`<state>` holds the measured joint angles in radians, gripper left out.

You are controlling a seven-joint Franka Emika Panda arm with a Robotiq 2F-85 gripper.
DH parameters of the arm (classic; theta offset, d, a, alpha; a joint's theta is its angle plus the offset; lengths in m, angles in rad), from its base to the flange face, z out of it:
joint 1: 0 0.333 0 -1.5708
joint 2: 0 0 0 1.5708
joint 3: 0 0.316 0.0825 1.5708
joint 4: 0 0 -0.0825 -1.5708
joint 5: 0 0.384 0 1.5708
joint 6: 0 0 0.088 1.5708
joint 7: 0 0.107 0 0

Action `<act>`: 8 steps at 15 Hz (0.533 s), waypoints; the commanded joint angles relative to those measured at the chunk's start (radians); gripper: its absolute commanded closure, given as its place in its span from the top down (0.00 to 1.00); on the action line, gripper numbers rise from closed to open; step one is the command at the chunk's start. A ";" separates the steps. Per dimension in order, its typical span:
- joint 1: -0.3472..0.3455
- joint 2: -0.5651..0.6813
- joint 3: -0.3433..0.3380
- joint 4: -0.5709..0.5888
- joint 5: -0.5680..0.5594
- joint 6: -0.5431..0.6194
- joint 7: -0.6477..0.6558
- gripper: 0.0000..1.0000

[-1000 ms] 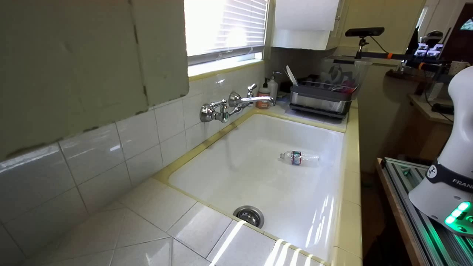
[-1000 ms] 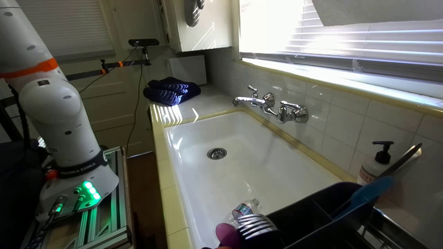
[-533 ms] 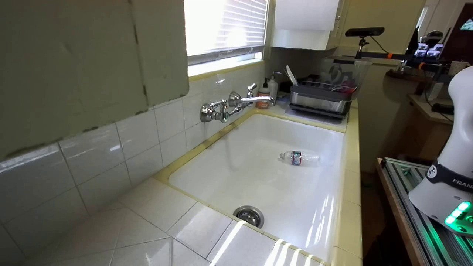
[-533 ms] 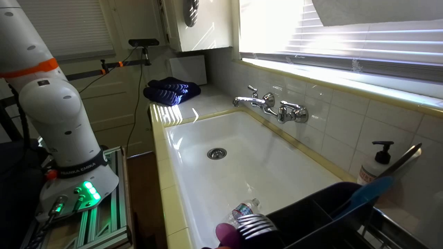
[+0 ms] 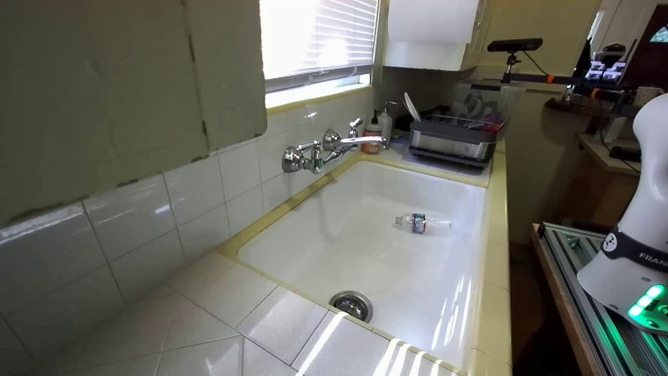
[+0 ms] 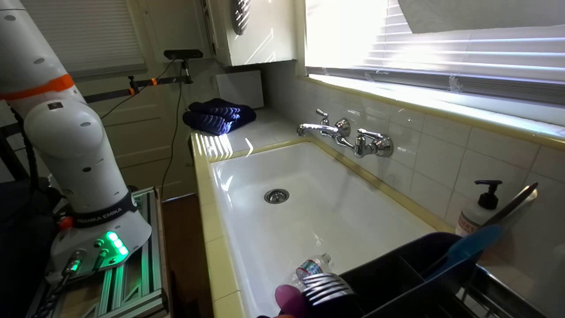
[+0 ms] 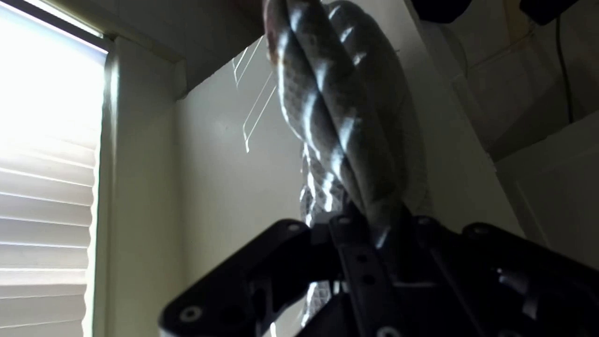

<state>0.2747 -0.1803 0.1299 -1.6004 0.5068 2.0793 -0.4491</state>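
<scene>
Wrist view: gripper is pinched on a fold of grey quilted cloth, mitt-like; pale cabinet behind it, bright blinds to the left. My read: grasp done, cloth held aloft, letting go not done. In an exterior view, the cloth dangles at the top edge before the cabinet; dark blue bundle lies on the far counter. Arm stands at left, base upright, upper link leaning up and out of frame to the left; gripper cut off here. In an exterior view, only the lower arm shows, at right; no cloth, no gripper. Clear bottle lies on its side in the sink, dish rack on the far side.
</scene>
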 commanded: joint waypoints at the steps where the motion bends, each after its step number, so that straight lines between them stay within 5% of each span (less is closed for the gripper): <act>1: 0.012 -0.015 0.026 -0.025 0.024 -0.038 0.029 0.04; 8: 0.046 -0.011 0.067 -0.018 0.113 -0.026 0.018 0.04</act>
<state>0.3036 -0.1820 0.1808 -1.6005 0.5786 2.0734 -0.4352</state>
